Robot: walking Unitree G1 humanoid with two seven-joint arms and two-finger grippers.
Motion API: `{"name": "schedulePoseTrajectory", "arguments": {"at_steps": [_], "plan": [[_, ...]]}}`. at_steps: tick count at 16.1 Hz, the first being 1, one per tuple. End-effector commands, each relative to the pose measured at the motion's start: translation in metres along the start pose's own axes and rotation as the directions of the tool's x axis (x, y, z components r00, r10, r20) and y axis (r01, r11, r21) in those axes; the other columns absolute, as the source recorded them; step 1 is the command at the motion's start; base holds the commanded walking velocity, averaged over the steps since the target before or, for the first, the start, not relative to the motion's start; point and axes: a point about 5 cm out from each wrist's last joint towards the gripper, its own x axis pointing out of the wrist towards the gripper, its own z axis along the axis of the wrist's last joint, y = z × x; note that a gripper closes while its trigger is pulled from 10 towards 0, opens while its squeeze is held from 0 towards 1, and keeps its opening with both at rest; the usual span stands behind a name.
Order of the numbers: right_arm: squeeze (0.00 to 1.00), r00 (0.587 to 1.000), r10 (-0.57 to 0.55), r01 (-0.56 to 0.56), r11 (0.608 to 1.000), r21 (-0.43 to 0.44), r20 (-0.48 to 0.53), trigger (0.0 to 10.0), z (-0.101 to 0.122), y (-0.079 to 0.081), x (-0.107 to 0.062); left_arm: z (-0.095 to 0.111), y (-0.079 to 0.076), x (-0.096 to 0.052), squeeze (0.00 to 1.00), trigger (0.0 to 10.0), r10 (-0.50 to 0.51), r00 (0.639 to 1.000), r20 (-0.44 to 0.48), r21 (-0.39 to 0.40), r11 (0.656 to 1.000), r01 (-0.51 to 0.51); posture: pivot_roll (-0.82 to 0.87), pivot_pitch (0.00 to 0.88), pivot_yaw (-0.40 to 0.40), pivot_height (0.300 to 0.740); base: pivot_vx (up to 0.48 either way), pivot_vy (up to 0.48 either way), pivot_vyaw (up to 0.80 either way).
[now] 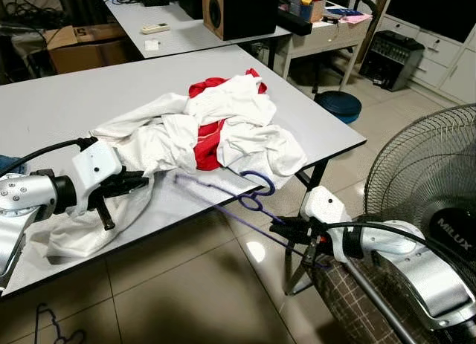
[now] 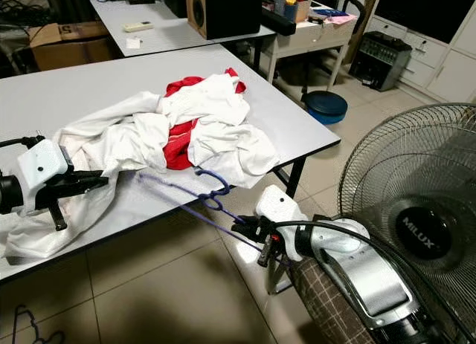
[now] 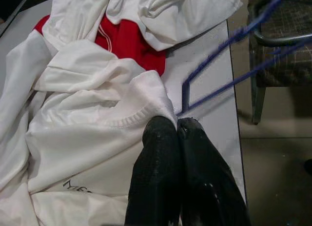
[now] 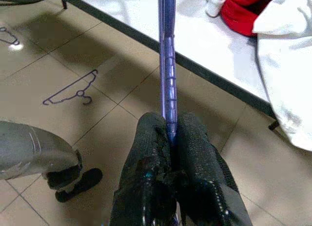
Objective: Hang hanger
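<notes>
Pinching hanger point(image 1: 249, 201) arm, right gripper point(image 4: 170, 138) sits lower right; left gripper point(image 3: 176, 126) clamps shirt point(image 1: 186, 132) collar lower left. Hanger looks light, thin, flexy; grip near hook.

Heaped shirt point(image 1: 201, 128) covers table point(image 1: 59, 99) front, fan point(image 1: 439, 203) crowds right, far tabletop open
</notes>
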Motion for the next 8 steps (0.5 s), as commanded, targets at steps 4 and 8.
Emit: {"name": "schedulePoseTrajectory", "arguments": {"at_steps": [4,8], "plan": [[0.00,1.000,-0.019,0.020,0.999,-0.048,0.015,10.0,0.008,-0.012,0.009,0.007,-0.007,0.007,0.00,0.0,-0.022,1.000,0.015,0.017,1.000,0.022,-0.02,0.000,-0.034,0.740,0.000,0.000,0.00],[0.00,0.999,0.051,-0.052,0.994,-0.099,-0.011,10.0,0.007,-0.004,-0.008,-0.009,0.005,0.009,0.00,0.0,0.097,0.993,-0.073,0.066,0.994,-0.092,-0.02,0.000,-0.032,0.740,0.000,0.000,0.00]]}}
